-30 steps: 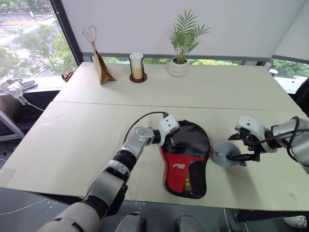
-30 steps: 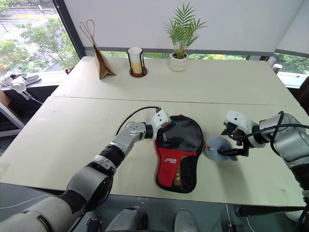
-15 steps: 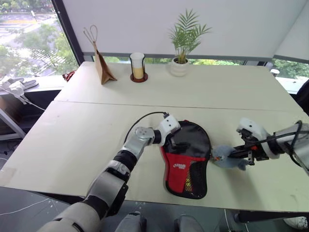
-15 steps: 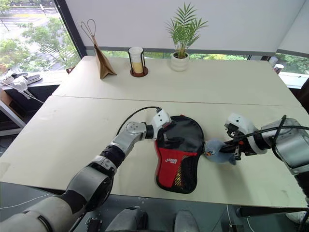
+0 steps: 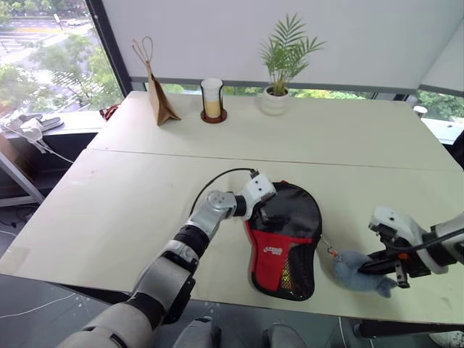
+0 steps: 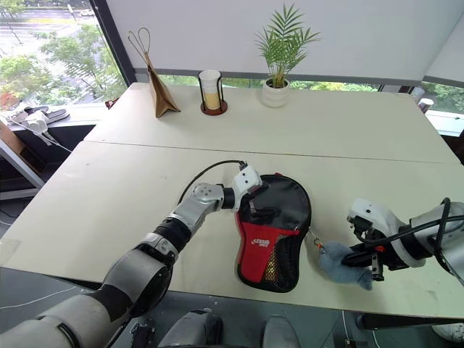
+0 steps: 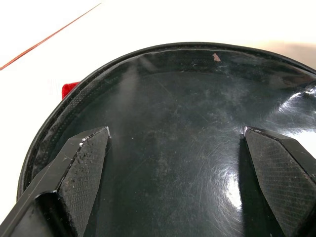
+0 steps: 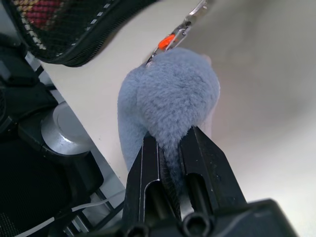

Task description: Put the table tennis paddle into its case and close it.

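The step in hand looks like closing the case (image 5: 284,243): the plush charm (image 5: 360,270) hangs from the zip pull, and drawing on it should run the zip around the rim. To do this well, the pull ought to follow the curve of the case's edge, not go straight out from it, with steady tension so the thin link between charm and case (image 8: 178,30) neither slackens nor jerks. The other hand needs to keep the case pinned flat so it does not slide or spin on the surface (image 5: 130,203). A hard tug on soft plush could slip out of the pinch, so a slow draw is the safer choice.

The right gripper (image 8: 170,148) has its fingers (image 8: 148,170) pressed almost together, pinching a tuft of the grey-blue charm. The charm lies on the surface just to the right of the case, towards its near end, joined to it by the stretched link.

The left gripper (image 7: 175,136) has its fingers (image 7: 86,155) spread wide, both resting on the glossy black panel at the round far end of the case, holding nothing.

The table tennis paddle cannot be made out apart from the case; judging by the case's filled shape, it is probably inside already.
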Controlling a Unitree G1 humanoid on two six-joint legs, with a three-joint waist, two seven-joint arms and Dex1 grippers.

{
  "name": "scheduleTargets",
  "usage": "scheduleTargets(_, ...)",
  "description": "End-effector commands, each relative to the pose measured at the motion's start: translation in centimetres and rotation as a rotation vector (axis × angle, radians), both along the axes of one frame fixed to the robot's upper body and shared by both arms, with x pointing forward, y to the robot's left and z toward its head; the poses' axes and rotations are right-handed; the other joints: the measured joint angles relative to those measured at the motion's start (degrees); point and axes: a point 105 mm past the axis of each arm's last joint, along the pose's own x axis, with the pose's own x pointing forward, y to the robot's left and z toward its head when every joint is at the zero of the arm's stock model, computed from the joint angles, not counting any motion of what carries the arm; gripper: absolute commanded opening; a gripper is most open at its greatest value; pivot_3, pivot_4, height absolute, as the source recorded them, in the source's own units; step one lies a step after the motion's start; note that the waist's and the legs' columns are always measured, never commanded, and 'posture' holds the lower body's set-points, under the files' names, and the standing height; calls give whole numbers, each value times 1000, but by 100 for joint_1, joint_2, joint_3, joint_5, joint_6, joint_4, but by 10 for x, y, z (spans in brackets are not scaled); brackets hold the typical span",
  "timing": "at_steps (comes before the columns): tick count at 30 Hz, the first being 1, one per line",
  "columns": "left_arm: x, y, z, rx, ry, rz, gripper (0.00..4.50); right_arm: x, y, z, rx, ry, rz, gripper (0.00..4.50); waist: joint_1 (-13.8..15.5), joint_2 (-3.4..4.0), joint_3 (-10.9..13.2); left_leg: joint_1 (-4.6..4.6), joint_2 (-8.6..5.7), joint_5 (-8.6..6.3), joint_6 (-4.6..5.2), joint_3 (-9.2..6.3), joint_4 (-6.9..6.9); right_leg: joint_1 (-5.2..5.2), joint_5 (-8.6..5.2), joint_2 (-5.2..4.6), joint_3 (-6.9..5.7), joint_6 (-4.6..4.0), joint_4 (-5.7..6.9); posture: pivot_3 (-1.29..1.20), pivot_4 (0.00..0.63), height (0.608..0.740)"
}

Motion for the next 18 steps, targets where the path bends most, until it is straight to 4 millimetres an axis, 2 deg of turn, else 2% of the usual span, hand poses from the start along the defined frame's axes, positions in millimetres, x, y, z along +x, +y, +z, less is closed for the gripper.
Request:
scheduleTargets(1,-9,33,-63,220,125,78,4500,-11,13,5,-2,-1,87,21,1,-1,0,0,0,0,1,-1,-1,-1,0,0,-2,0,-4,0,150,740)
scheduleTargets(10,-7,34,-63,220,126,94,4500,-33,23,-1,-38,22,175,21,8,-5,2,3,1,-1,2,-4,-1,2,0,0,-9,1,-16,0,150,740)
scheduleTargets(18,-7,33,-63,219,126,101,4500,-53,23,-3,-71,59,270,21,11,-9,4,4,1,-4,6,-7,-3,9,2,0,-14,4,-31,0,150,740)
